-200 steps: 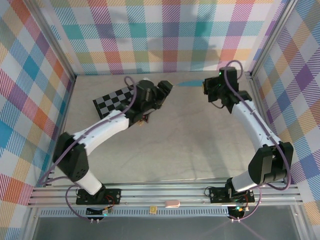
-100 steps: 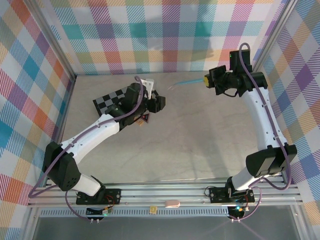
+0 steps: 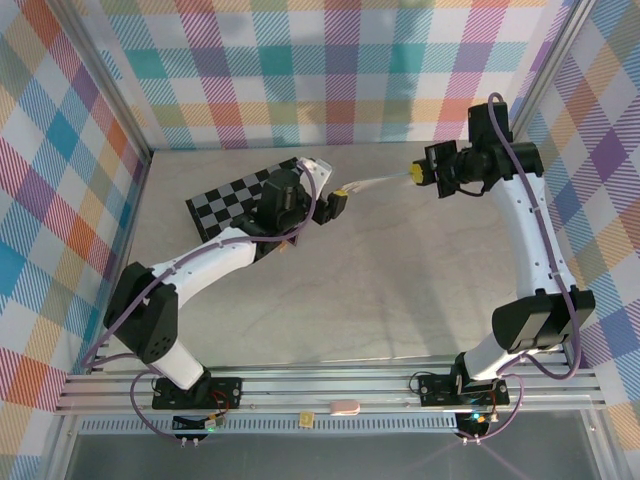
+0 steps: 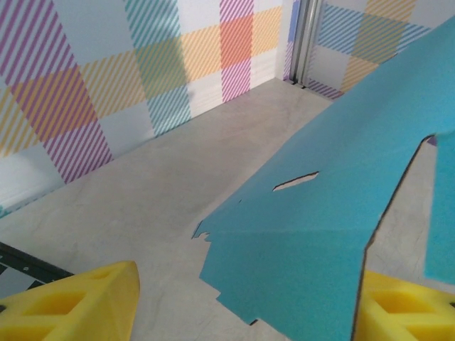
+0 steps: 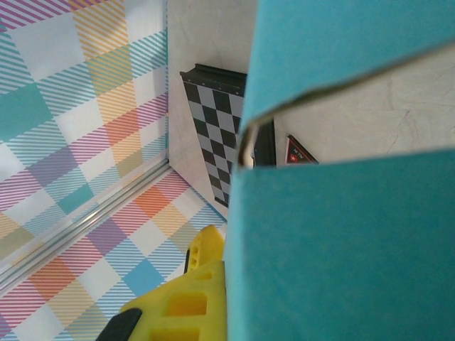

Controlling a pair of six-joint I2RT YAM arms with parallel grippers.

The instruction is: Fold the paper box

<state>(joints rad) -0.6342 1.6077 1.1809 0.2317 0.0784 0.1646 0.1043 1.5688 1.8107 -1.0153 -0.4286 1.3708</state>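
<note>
Paper box [image 3: 378,183] of thin teal-blue cardboard, pale on the face turned up: clamped at its right end in right pincer [image 3: 413,176], closed tight on the sheet. Held up off pale marbled tabletop [image 3: 380,300], reaching leftward as a flat notched blank into left pincer [image 3: 338,197]. Yellow fingers [image 4: 85,302] there spread well apart, one on each side of the blank's edge; hard to tell whether touching the right-hand one. From the right wrist, paper box creased, teal faces close to the lens. Farther out, flat on the tabletop, black-and-grey checkered board [image 3: 230,195], with small dark red-edged triangular piece [image 5: 300,150] near it. Beyond, striped plaid walls [image 3: 330,60].
</note>
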